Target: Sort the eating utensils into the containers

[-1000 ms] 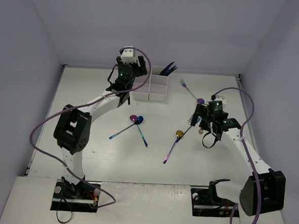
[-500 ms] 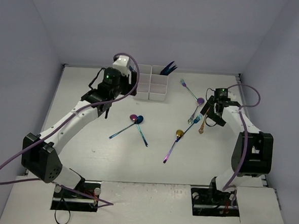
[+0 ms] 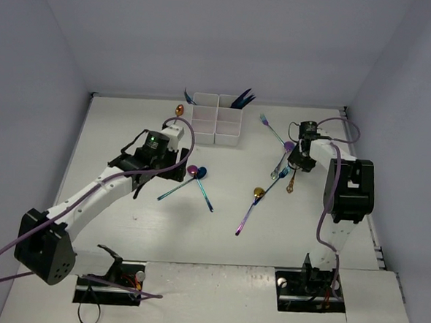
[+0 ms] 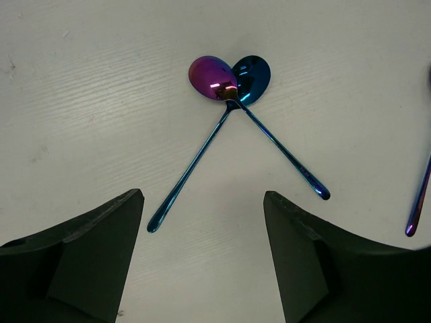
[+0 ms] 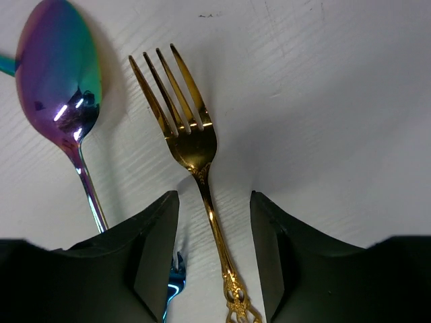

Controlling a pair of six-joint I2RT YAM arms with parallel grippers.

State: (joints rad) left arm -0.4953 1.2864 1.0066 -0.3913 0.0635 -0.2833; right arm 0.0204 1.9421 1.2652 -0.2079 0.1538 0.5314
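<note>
Straddling the handle of the gold fork (image 5: pixel 189 138), the right fingers (image 5: pixel 151 249) stand partly open, a gap on each side and nothing gripped. The fork lies flat on the tabletop (image 5: pixel 323 101) beside a rainbow spoon (image 5: pixel 59 81). The left fingers (image 4: pixel 94 249) hang wide and empty above a purple spoon (image 4: pixel 210 78) and blue spoon (image 4: pixel 252 74) crossed at their necks, apart from the white containers (image 3: pixel 202 138).

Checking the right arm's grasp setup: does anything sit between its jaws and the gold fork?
Nothing blocks it: the handle of the gold fork lies between the jaws of the right gripper. A blue utensil tip also shows inside that gap, beside the handle; the stem of the rainbow spoon runs just outside.
</note>
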